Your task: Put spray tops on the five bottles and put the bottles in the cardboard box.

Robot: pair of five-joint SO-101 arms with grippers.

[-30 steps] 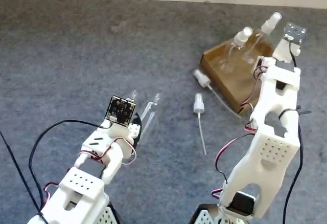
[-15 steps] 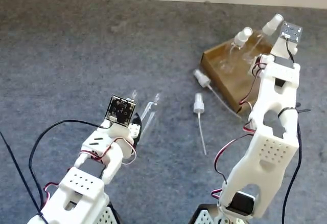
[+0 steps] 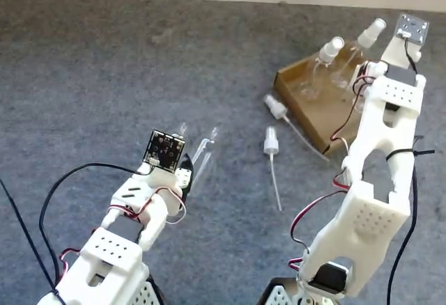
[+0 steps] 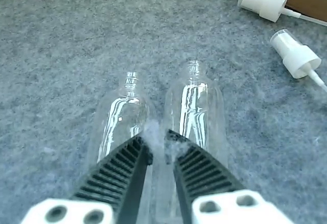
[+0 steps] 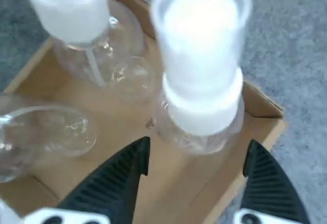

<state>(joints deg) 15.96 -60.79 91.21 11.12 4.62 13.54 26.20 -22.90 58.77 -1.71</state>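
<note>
Holding capped bottles (image 5: 202, 70): cardboard box (image 3: 320, 110) | right gripper (image 5: 198, 147) wide (above) | left gripper (image 4: 158, 141) narrow

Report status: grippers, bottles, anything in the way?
Left gripper narrowly open at two uncapped bottles. Right gripper wide open above capped bottle in cardboard box. Two spray tops loose on carpet. No obstacle seen.
</note>
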